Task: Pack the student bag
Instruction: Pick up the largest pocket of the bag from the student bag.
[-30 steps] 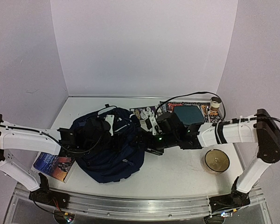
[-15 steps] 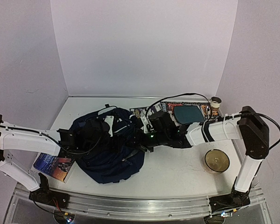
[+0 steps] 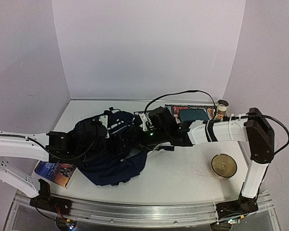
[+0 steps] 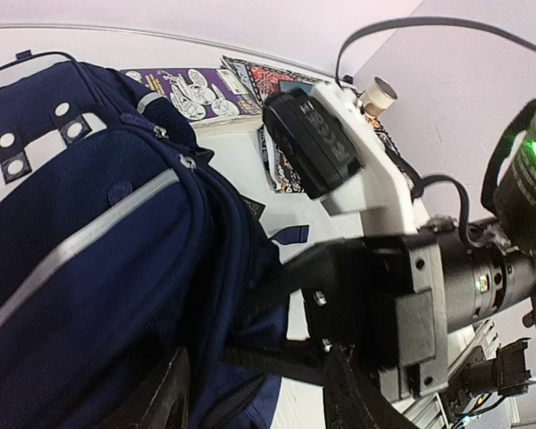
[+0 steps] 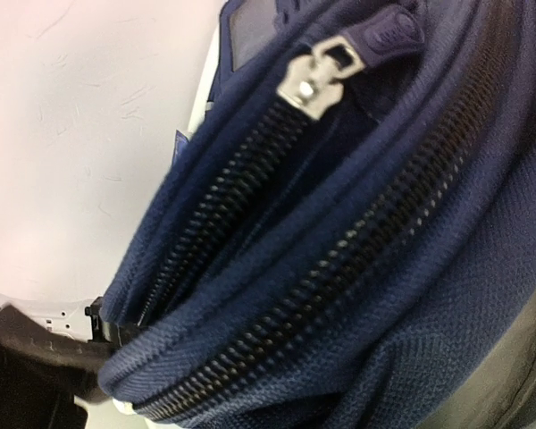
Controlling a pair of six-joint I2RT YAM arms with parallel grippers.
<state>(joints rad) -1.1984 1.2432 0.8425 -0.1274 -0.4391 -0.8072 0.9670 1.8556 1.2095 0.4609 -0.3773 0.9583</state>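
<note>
The student bag [image 3: 113, 156], a dark navy backpack with white trim, lies left of the table's middle. My right gripper [image 3: 134, 140] reaches in from the right and is shut on fabric at the bag's right edge, by a black strap [image 4: 277, 362]. The right wrist view is filled with navy cloth [image 5: 357, 268] and two zip lines, one with a silver pull [image 5: 314, 82]. My left gripper [image 4: 259, 398] sits over the bag's middle. Its fingers [image 4: 165, 398] stand apart, with bag cloth and the strap between them.
A book [image 3: 55, 172] lies at the near left under the left arm. At the back right is a patterned mat [image 3: 171, 109] with a teal pouch [image 3: 192, 114], and a small roll [image 3: 222, 107] stands beside it. A round brown dish [image 3: 224, 166] sits near right.
The right gripper moved left onto the bag and closed on its edge. The left gripper opened and the left arm drew back to the left. The bag shifted slightly.
</note>
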